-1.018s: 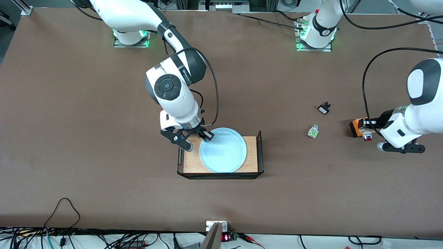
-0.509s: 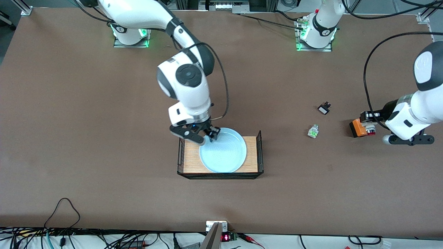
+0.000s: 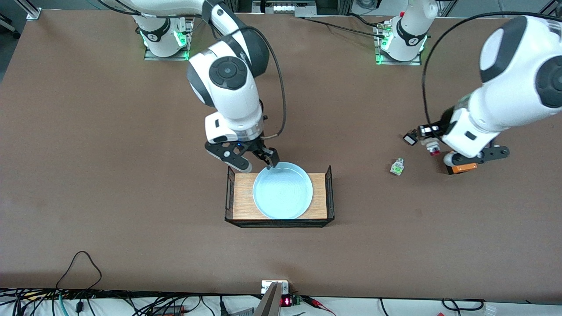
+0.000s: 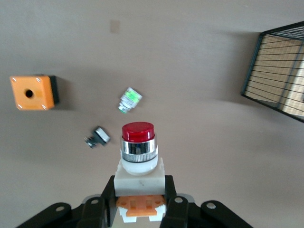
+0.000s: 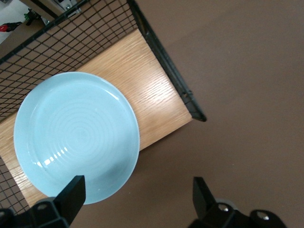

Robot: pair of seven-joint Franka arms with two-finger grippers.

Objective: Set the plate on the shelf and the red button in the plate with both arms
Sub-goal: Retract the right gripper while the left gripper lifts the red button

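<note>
Right hand [image 3: 257, 161]: hangs above the table just beside the tray's farther edge, fingers spread with nothing between them; one fingertip sits over the plate's farther rim in the front view.
Plate [image 3: 282, 190]: pale blue, lying flat on the wooden floor of the wire tray [image 3: 329, 193], released, so its half of the job looks done.
Green-capped part [image 3: 397, 166]: lies loose on the table between the tray and the left arm's end; not wanted.
Black clip [image 3: 410, 139]: a small dark part on the table, farther from the front camera than the green one, just beside the left hand as the front view shows it.
Left hand [image 4: 140, 194]: up in the air over the table toward the left arm's end, fingers pinching the white body of the red button [image 4: 138, 152].
Button's lie: its long axis runs straight out from the left hand's fingers, red cap at the free end, orange block back between them.
Orange box [image 3: 463, 167]: on the table under the left hand, partly hidden by it.
Key relation: the tray and plate lie well apart from the left hand, toward the right arm's end, so I judge the left arm must carry the button across.
Watch-out: the right hand above the tray's edge may crowd that approach.
</note>
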